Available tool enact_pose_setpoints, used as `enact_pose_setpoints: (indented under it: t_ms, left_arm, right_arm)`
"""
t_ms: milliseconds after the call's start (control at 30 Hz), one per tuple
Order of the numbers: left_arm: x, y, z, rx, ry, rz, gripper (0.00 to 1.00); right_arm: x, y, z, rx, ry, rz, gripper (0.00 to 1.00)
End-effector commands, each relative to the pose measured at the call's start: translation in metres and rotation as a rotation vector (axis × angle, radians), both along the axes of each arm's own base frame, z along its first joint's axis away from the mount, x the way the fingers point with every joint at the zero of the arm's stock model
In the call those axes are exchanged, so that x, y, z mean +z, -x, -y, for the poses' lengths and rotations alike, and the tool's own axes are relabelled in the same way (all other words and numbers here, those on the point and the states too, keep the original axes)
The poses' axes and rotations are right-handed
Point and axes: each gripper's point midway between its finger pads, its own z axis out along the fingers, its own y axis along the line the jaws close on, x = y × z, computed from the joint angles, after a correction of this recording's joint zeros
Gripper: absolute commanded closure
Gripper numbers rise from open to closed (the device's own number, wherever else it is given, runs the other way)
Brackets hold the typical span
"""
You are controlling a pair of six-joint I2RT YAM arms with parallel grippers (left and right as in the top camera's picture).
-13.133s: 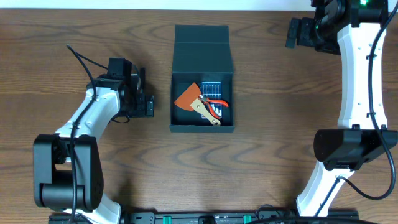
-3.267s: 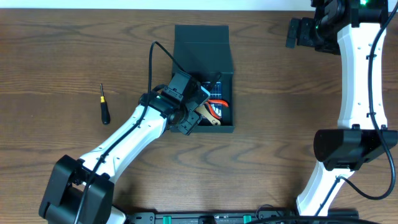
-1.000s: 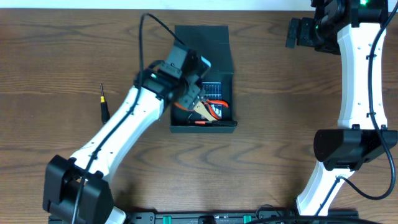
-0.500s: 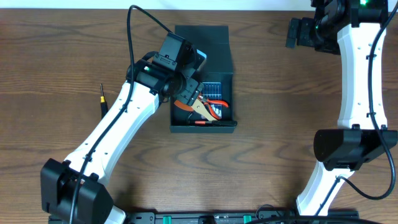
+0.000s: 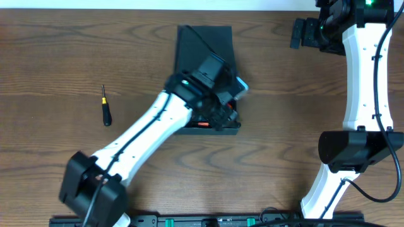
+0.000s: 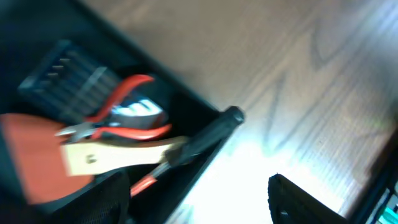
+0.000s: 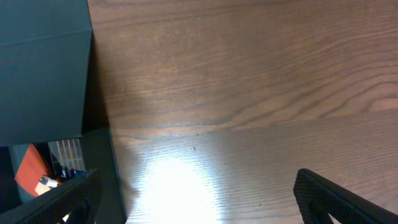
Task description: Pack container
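**Left gripper [image 5: 225,108] over the open container [image 5: 203,44]; right gripper [image 5: 303,33] well apart.**

The left fingers [image 6: 295,199] hung parted over the container's near right corner, gripping nothing. The container sat mid-tabletop [image 5: 50,164], its long axis running near to far and its flap lid laid open at the far end. The left wrist view showed the contents best: an orange scraper [image 6: 34,155], red pliers [image 6: 127,106], a blue bit case [image 6: 68,78] and a black-handled screwdriver [image 6: 208,132] at the rim. Farther off to the right, the right fingers [image 7: 336,196] stood wide apart and empty.
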Motion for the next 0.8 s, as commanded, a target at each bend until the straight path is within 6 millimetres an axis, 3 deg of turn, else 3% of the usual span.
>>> enact_pose_setpoints:
  t_ms: [0, 400, 633, 767]
  left_arm:
    - [-0.009, 0.008, 0.01, -0.047, -0.01, -0.026, 0.3]
    - [-0.01, 0.031, 0.035, -0.138, 0.042, -0.061, 0.36]
    - [-0.003, 0.041, 0.045, -0.172, 0.109, -0.105, 0.46]
    - [-0.003, 0.042, 0.046, -0.175, 0.115, -0.11, 0.64]
  right_arm:
    - [0.009, -0.001, -0.003, 0.019, 0.005, 0.025, 0.01]
    - [0.009, -0.001, -0.003, 0.019, 0.005, 0.025, 0.01]
    - [0.009, -0.001, -0.003, 0.019, 0.005, 0.025, 0.01]
    - [0.009, -0.001, -0.003, 0.019, 0.005, 0.025, 0.01]
